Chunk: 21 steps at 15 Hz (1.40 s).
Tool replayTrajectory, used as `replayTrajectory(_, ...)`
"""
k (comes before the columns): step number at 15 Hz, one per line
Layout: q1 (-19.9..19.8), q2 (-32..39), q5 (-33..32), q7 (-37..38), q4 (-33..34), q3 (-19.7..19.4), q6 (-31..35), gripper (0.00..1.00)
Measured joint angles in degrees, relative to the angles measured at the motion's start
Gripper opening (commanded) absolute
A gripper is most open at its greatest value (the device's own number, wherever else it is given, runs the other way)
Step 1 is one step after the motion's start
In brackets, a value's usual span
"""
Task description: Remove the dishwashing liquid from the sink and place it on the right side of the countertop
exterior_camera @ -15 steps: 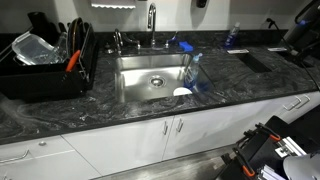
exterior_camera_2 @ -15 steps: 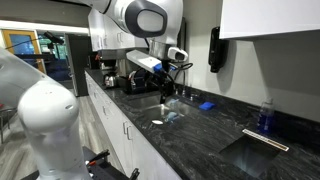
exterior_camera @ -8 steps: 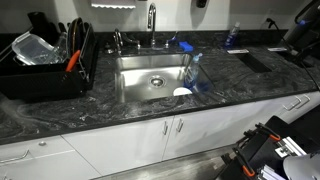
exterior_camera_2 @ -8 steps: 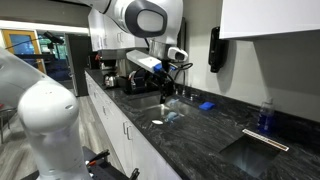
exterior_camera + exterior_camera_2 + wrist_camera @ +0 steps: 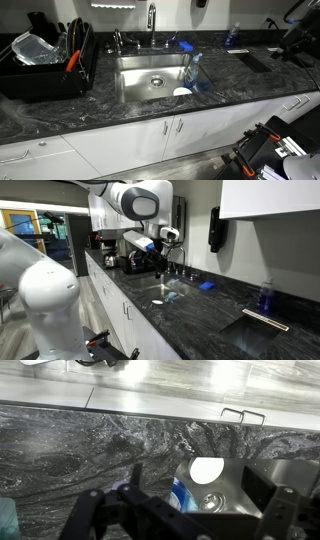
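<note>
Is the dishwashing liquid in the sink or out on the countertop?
In the sink: the dishwashing liquid has its base below the rim, beside the white dish.

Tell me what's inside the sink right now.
The sink holds the dishwashing liquid tilted at one end, a white round dish by its base, and the drain mid-floor. The floor under the near rim is hidden by the countertop.

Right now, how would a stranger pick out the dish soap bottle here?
Find the steel sink set in the dark marbled countertop. Inside it, at the right in an exterior view, leans the dishwashing liquid, a tall slim clear bottle tinted blue. The white dish beside it is low and round.
</note>
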Motion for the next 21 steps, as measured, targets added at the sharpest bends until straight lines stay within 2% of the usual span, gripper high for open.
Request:
replayTrajectory(2,1.38,0.02,1.46,2.18,-1.67,2.95,4.37,1.0)
replayTrajectory(7,4.8,1.7,1.88,7.92,-5.87,10.31,20.64,1.0)
replayTrajectory(9,5.05,4.19,0.65,10.62,-5.79,12.91,24.07,1.0)
replayTrajectory(15,1.91,16.85,-9.27,26.2,0.63,19.74,24.49,1.0)
replayTrajectory(18,0.46,22.67,-13.41,31.2,5.76,20.39,24.44,1.0)
replayTrajectory(21,0.01,24.99,-13.78,31.67,7.63,20.42,24.43,1.0)
